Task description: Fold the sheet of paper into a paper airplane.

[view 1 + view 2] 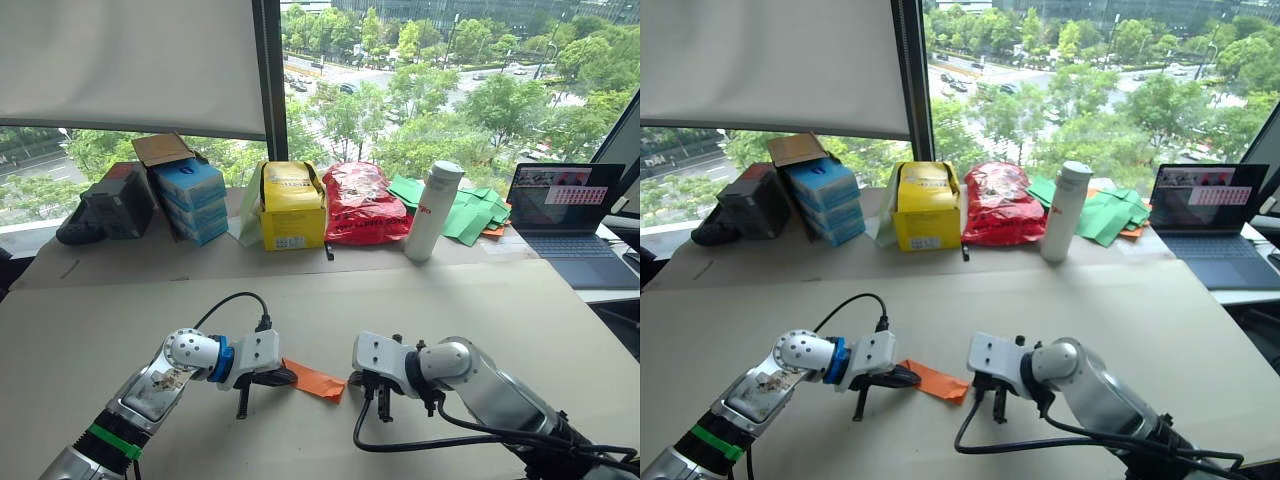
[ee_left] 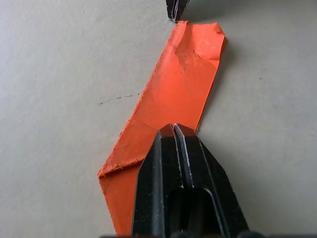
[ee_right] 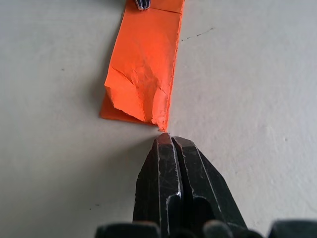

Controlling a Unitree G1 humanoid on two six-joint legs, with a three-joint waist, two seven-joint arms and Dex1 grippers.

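Here the left hand [image 2: 174, 130] presses closed onto the orange paper.

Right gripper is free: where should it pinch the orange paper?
Probably the crumpled end nearest the right gripper, approached straight ahead along the table. That edge is wrinkled and lifts slightly, giving the fingers something to catch; the left gripper pins the other end.

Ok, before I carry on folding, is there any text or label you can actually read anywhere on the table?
None can be read.
Yellow box: print on the front, too small.
Red bag: pale print, blurred.
White bottle: small red mark, unreadable.
Blue boxes: labels too small.
Laptop: screen content blurred.
Orange sheet of paper: blank.
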